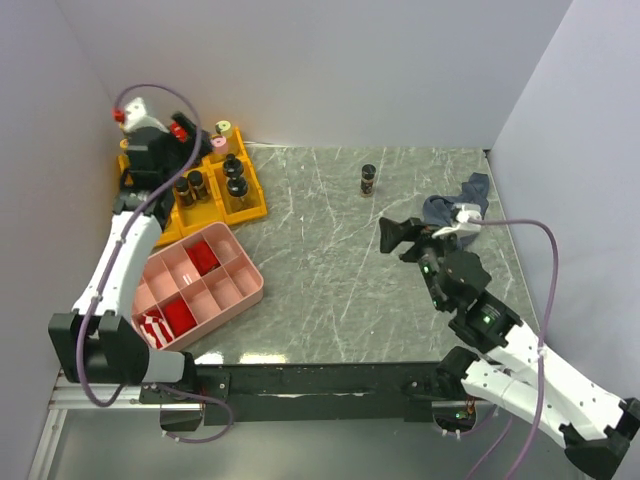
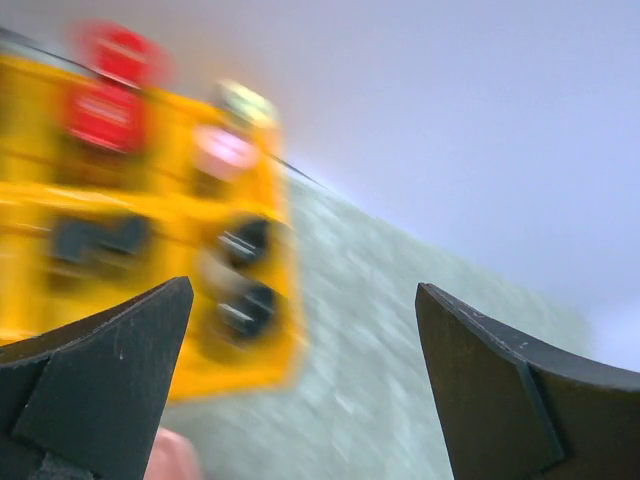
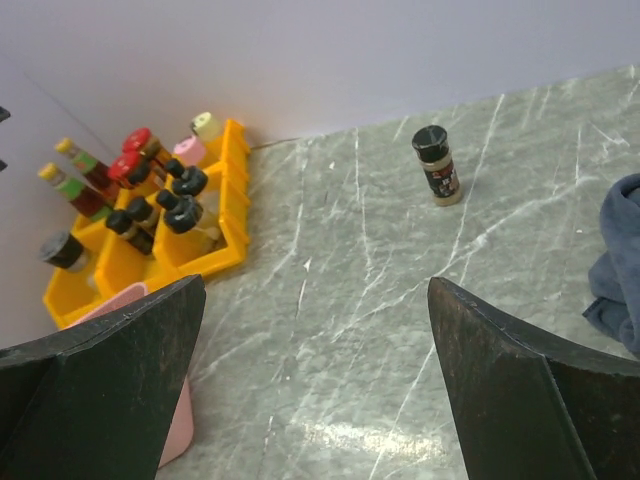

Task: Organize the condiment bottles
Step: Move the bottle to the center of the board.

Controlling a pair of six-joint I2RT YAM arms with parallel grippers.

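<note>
My left claw (image 2: 300,300) spread, empty, by yellow rack (image 1: 245,213), far left corner. My right claw (image 3: 315,290) spread, empty. Black-capped spice jar (image 3: 437,165) upright, alone, near far edge.

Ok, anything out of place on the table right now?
One black-capped spice jar stands upright alone near the back wall, apart from the yellow rack holding the other bottles. Nothing looks spilled.
</note>
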